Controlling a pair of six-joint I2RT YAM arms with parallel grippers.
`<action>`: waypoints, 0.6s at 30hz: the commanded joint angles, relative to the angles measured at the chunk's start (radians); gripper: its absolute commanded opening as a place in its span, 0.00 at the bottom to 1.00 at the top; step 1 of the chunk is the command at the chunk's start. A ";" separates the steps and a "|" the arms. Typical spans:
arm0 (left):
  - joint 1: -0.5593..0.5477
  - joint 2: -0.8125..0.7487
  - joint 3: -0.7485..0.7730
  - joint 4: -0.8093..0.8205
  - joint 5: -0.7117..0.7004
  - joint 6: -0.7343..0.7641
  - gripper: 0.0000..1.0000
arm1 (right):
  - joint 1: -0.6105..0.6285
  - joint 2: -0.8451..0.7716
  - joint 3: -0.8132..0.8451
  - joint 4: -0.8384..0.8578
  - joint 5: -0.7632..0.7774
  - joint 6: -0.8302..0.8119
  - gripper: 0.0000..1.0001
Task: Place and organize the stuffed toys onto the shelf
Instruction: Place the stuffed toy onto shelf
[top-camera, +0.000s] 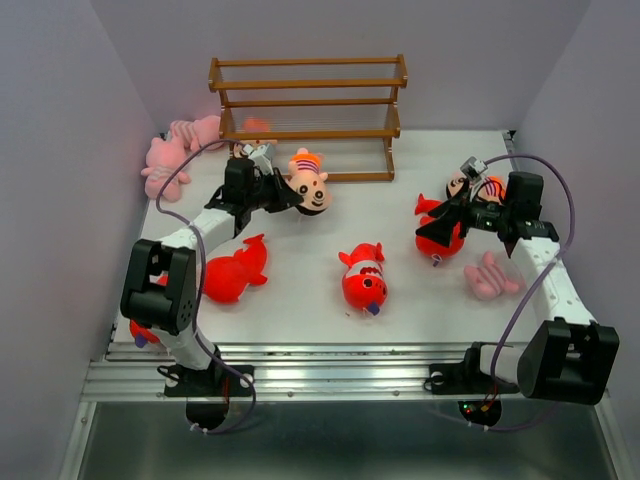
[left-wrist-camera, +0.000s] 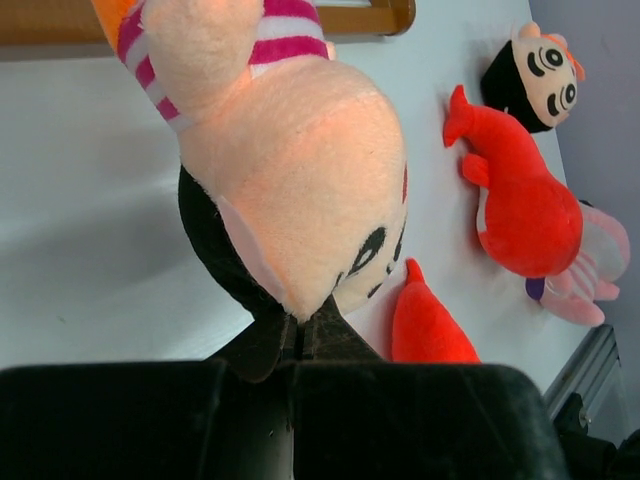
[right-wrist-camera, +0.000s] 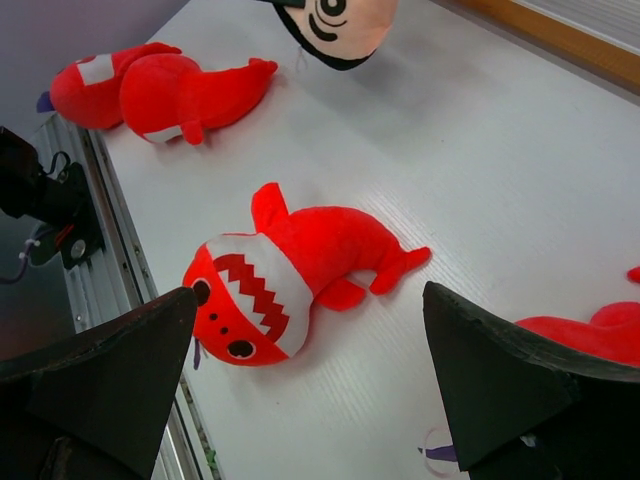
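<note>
The brown wooden shelf (top-camera: 308, 110) stands at the back of the table. In front of it my left gripper (top-camera: 283, 192) is shut on a black-haired boy doll (top-camera: 311, 183), lifted off the table; in the left wrist view the jaws (left-wrist-camera: 297, 335) pinch the doll (left-wrist-camera: 300, 180) by its head. My right gripper (top-camera: 450, 213) hangs open above a red fish (top-camera: 438, 236), next to another boy doll (top-camera: 478, 186). Its fingers (right-wrist-camera: 130, 370) stand wide apart with nothing between them; the middle red fish (right-wrist-camera: 290, 270) lies beyond them.
A red fish (top-camera: 365, 280) lies mid-table and another (top-camera: 235, 272) by the left arm. A pink frog (top-camera: 490, 278) is near the right arm. Pink toys (top-camera: 175, 150) sit at the back left. A small orange toy (top-camera: 258, 127) shows at the shelf's lower left.
</note>
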 joint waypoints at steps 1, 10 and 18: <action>0.010 0.040 0.108 0.000 -0.037 0.024 0.00 | 0.000 -0.036 -0.001 0.035 -0.039 -0.014 1.00; 0.027 0.182 0.248 -0.011 -0.060 0.015 0.00 | 0.000 -0.041 -0.003 0.035 -0.036 -0.014 1.00; 0.042 0.267 0.371 -0.037 -0.070 0.009 0.00 | 0.000 -0.035 -0.006 0.035 -0.037 -0.015 1.00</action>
